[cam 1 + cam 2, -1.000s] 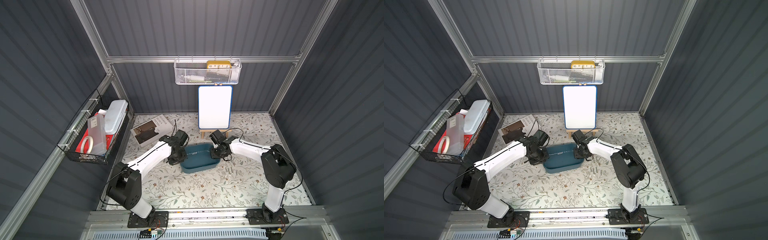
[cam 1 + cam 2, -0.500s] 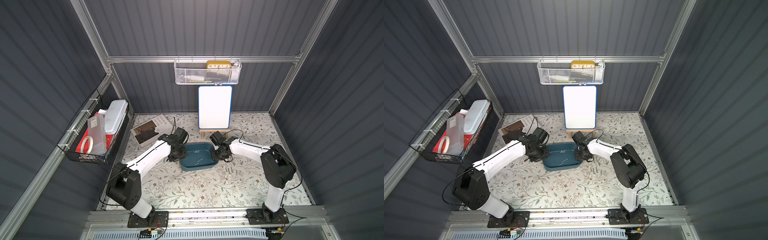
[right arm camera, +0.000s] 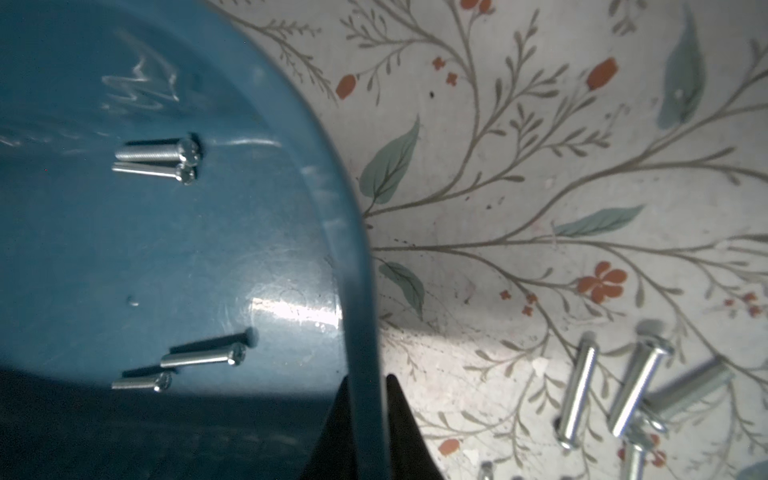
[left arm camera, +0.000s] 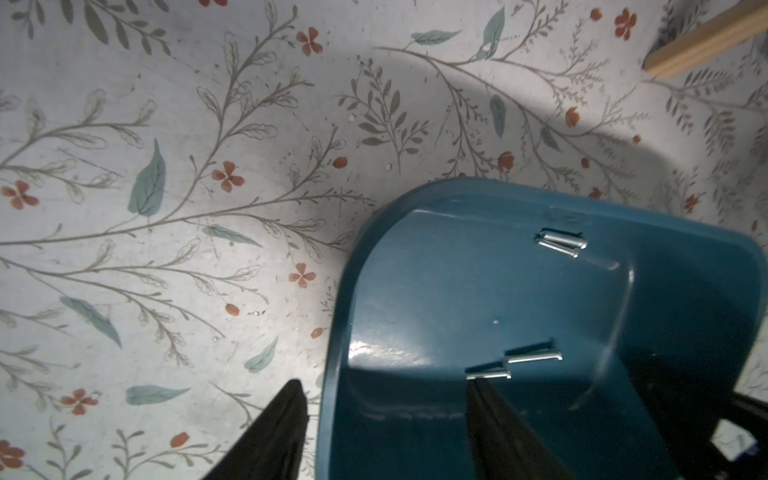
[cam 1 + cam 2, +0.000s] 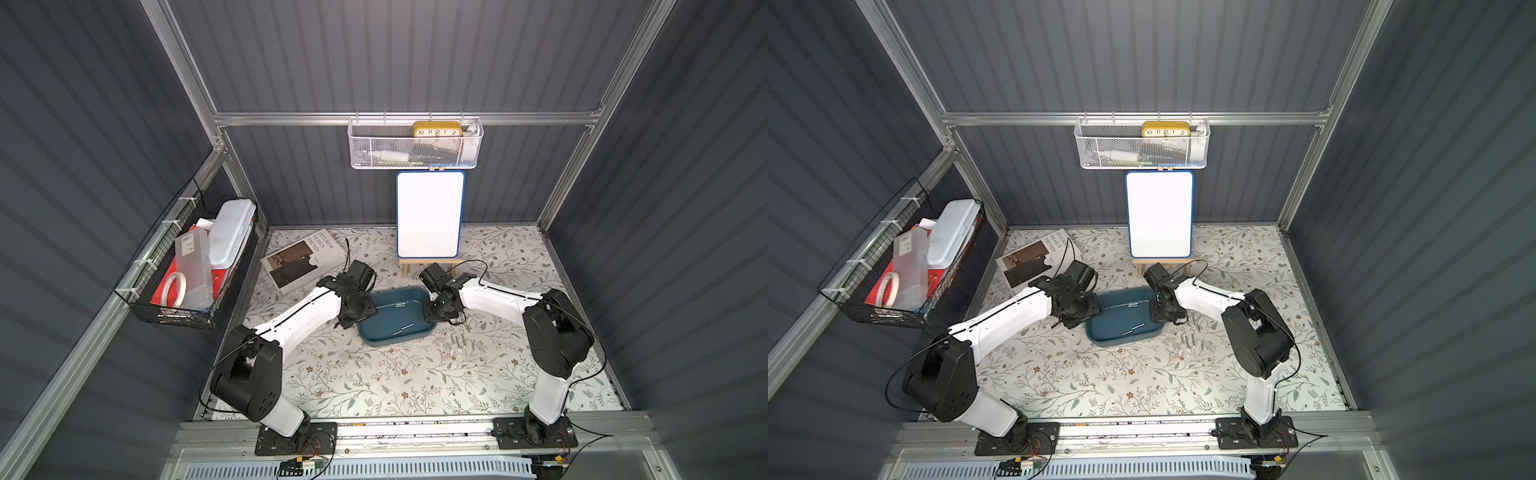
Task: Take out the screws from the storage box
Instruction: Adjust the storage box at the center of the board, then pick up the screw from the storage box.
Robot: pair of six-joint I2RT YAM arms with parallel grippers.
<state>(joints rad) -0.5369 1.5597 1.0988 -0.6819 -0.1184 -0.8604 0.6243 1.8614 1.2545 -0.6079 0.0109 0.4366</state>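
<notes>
Teal storage box (image 5: 380, 330), four silver screws (image 3: 151, 155) inside (more loose just beside)

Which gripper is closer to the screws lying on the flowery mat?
Right. The right gripper pinches the storage box rim beside those screws; the left gripper straddles the box's opposite rim.

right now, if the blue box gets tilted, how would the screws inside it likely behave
The screws are smooth, round metal cylinders, so they'd probably roll or slide readily. The storage box has a glossy floor that likely offers little friction. Its low rim might catch them, unless the tilt is steep.
</notes>
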